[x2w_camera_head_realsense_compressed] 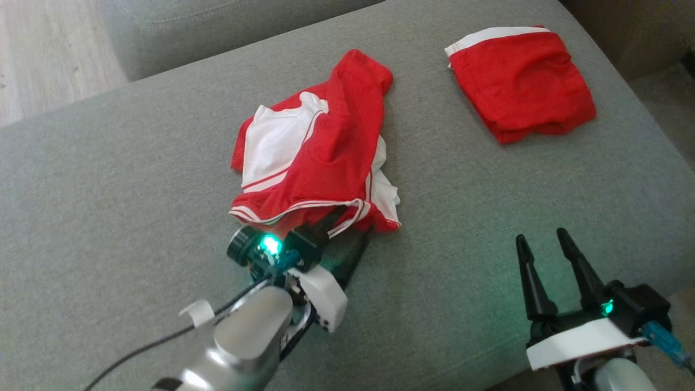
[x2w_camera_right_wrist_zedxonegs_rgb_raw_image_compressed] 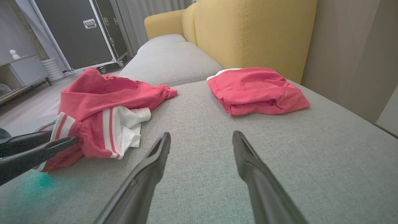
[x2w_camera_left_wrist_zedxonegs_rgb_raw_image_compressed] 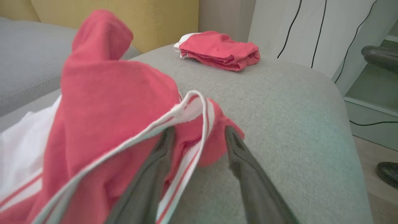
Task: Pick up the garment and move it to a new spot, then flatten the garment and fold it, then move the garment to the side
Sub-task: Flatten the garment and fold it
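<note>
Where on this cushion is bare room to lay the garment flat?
Widest bare patch: the grey cushion left of the crumpled garment. Another lies in front, between it and the right gripper. Crowded: far right, around the folded garment.

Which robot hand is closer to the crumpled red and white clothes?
Left. The left gripper is at the striped hem of the crumpled garment, fingers either side of it; the right gripper sits apart over bare cushion.

Two red garments, crumpled garment and folded garment; two pincers, left pincer and right pincer.
</note>
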{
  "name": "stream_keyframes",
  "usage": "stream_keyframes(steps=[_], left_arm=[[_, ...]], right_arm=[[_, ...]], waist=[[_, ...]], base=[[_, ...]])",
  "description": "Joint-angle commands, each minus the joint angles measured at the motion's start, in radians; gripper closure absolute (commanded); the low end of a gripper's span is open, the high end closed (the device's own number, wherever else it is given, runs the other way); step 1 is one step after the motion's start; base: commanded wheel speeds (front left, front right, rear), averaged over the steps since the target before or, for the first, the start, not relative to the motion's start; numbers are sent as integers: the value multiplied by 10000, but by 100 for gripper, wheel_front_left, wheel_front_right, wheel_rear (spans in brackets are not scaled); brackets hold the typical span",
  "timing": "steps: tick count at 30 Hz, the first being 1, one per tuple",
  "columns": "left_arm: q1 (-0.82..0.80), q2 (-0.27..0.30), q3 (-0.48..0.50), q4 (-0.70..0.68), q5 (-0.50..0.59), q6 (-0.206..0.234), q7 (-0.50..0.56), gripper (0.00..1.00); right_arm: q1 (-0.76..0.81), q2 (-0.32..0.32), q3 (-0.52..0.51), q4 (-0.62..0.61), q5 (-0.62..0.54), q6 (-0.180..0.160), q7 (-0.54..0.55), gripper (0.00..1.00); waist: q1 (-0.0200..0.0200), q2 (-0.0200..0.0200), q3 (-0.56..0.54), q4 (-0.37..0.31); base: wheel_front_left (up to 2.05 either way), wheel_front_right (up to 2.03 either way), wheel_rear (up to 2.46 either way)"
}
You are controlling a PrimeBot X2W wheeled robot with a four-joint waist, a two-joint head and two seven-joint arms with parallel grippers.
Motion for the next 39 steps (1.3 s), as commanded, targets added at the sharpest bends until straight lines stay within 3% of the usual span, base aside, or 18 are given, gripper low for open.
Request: stream_keyframes(steps=[1, 8, 14, 22, 26, 31, 36, 39], left_arm=[[-677, 7, 140, -144, -72, -37, -111, 100], [-1650, 7, -5, -405, -818, -220, -269, 100], [-3667, 47, 418, -757, -1295, -414, -343, 100], [-6269, 777, 1524, -1356, -2554, -489, -378, 100], [-6939, 1373, 2657, -1715, -3200, -492, -386, 100], [-5489, 2163, 3148, -1428, -3604, -492, -388, 100], [-2507, 2879, 3416, -1409, -4265, -343, -389, 100], [-291, 3294, 4025, -1675, -4511, 44, -389, 100]], right_arm=[[-308, -46, 246, -227, -4, -7, -109, 0], [-266, -23, 344, -140, 17, -7, -109, 0], [-106, 23, 433, -133, 21, -7, -109, 0], [155, 0, 373, -199, 31, -7, -109, 0], [289, 28, 192, -330, -3, -7, -109, 0], [464, 45, -49, -433, -63, -7, -109, 0], [678, 51, -468, -544, -119, -7, -109, 0], [703, 13, -649, -603, -173, -7, -109, 0]], waist=[[0, 0, -47, -73], [0, 0, -477, -298], [0, 0, -1003, -378], [0, 0, -1531, -229], [0, 0, -1618, 177], [0, 0, -1643, 859], [0, 0, -1426, 1628], [0, 0, -1136, 2105]], base=[[0, 0, 0], [0, 0, 0], [0, 0, 0], [0, 0, 0], [0, 0, 0], [0, 0, 0], [0, 0, 0], [0, 0, 0]])
